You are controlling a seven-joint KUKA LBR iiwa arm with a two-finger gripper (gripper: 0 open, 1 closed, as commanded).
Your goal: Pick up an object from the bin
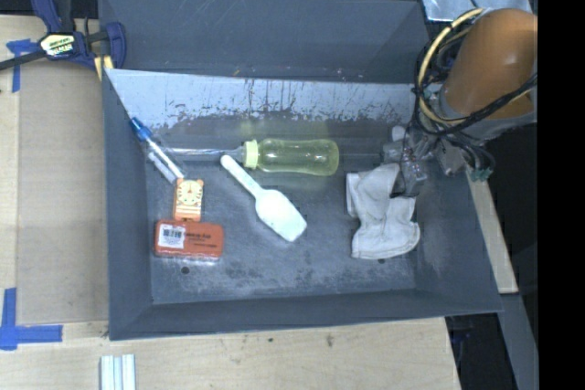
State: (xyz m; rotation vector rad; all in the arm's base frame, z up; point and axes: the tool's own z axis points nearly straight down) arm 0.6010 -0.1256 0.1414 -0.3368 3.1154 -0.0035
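Note:
My gripper [402, 181] is at the right side of the bin, low over a crumpled white cloth [381, 216]. Its fingertips reach down onto the cloth's upper right part and touch it. Left of the cloth lies a pale yellow-green bottle [291, 157] on its side near the back wall. A white plastic scoop [266, 200] lies in front of the bottle, in the middle of the bin.
At the left of the bin lie a blue-and-white pen or syringe [154, 150], a small wooden die-like block [188, 199] and an orange packet with a white label [189, 241]. The arm with its orange cover and cables hangs over the right rim.

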